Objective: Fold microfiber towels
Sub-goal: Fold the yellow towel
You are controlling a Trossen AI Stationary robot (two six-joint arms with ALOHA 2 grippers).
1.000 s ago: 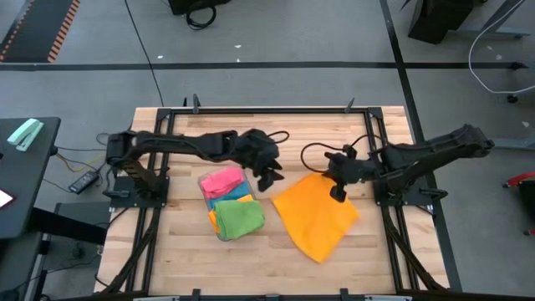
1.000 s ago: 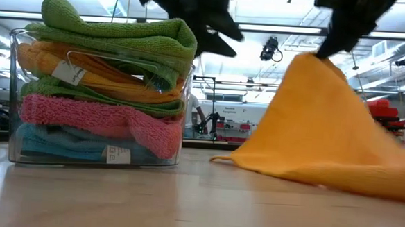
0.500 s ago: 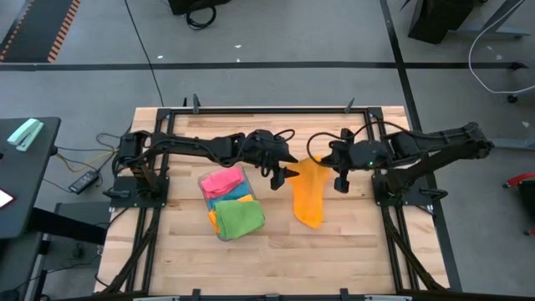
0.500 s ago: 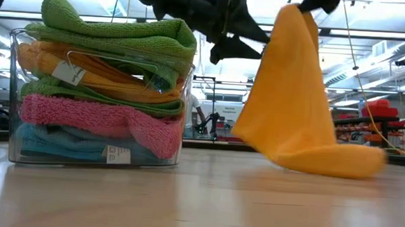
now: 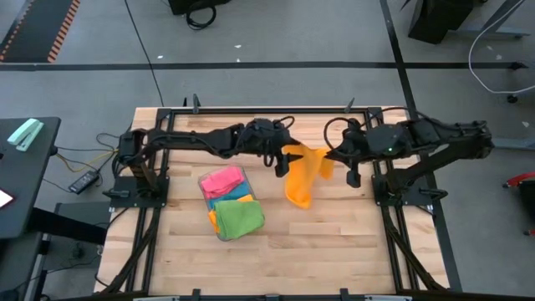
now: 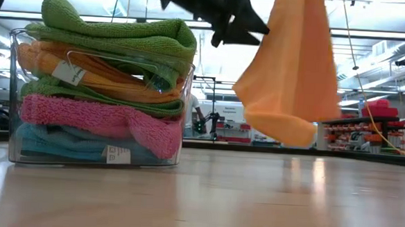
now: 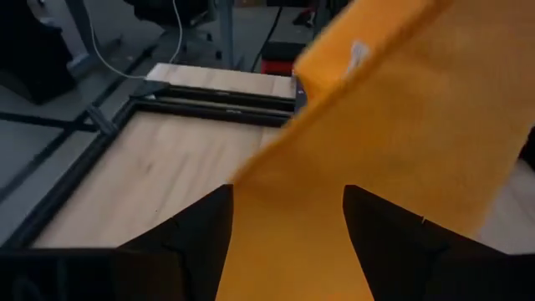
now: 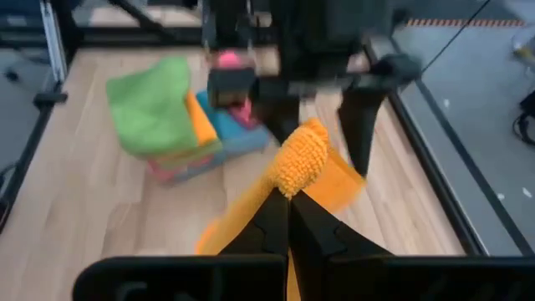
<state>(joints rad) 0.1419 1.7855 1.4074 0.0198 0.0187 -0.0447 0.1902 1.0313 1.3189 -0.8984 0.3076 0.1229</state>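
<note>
My right jaws [image 8: 288, 201] were clenched on a bunched corner of the orange towel [image 5: 303, 174], holding it up off the desk [image 5: 334, 251] so that it hung free with its lowest fold clear of the wood. My left jaws [image 7: 284, 226] stood spread apart at the towel's other upper edge, the orange cloth lying between the two fingers [image 7: 188, 230], not pinched. Both grippers met above the far middle of the desk, close together. Near the desk's middle, on my left side, sat the clear plastic tray [image 6: 12, 96] with the folded towels [image 6: 106, 87] stacked in it: green on top, then orange, green, pink and sky blue at the bottom, well apart from the hanging towel.
</note>
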